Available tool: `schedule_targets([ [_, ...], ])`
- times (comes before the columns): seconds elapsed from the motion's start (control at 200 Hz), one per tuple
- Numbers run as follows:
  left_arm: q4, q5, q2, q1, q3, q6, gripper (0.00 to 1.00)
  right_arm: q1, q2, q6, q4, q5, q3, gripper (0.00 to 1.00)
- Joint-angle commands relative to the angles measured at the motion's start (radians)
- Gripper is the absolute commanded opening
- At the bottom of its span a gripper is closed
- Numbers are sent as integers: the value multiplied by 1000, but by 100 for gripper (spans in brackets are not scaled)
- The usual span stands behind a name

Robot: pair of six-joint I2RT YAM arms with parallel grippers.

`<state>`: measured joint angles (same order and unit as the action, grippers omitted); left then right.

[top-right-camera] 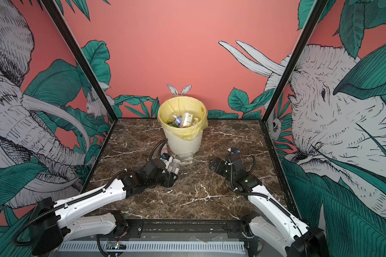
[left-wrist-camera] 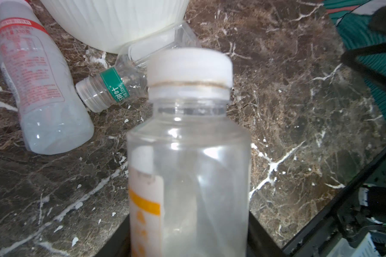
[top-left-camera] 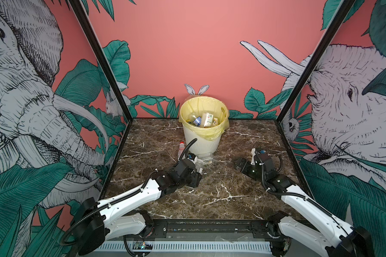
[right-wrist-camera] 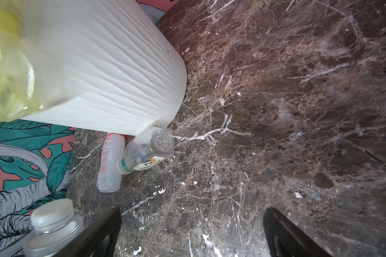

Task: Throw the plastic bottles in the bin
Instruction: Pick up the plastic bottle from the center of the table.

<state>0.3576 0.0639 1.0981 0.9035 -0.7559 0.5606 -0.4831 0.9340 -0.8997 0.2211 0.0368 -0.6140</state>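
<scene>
My left gripper [top-left-camera: 196,174] is clamped on a clear white-capped bottle [left-wrist-camera: 187,166]; the right gripper [right-wrist-camera: 192,220] gapes wide and empty over the table [right-wrist-camera: 299,133]. On the lift, that slick bottle could slip (or clip the rim of the bin [top-left-camera: 201,142] and tip it). Farther off, a red-labelled bottle [left-wrist-camera: 36,84] and a green-banded bottle [left-wrist-camera: 114,89] lie at the bin's foot. Far centre, the bin holds several bottles [top-left-camera: 206,120].
</scene>
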Motion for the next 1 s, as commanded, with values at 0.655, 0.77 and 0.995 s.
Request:
schedule_targets([
  [0.655, -258, -272, -326, -318, 145, 232, 46, 7, 37, -28, -65, 36, -22, 99],
  [0.77, -276, -282, -353, -356, 121, 253, 46, 7, 30, -27, -63, 34, -20, 99],
  [0.995, -248, -328, -265, -397, -58, 241, 47, 11, 17, -27, -65, 34, -4, 99],
])
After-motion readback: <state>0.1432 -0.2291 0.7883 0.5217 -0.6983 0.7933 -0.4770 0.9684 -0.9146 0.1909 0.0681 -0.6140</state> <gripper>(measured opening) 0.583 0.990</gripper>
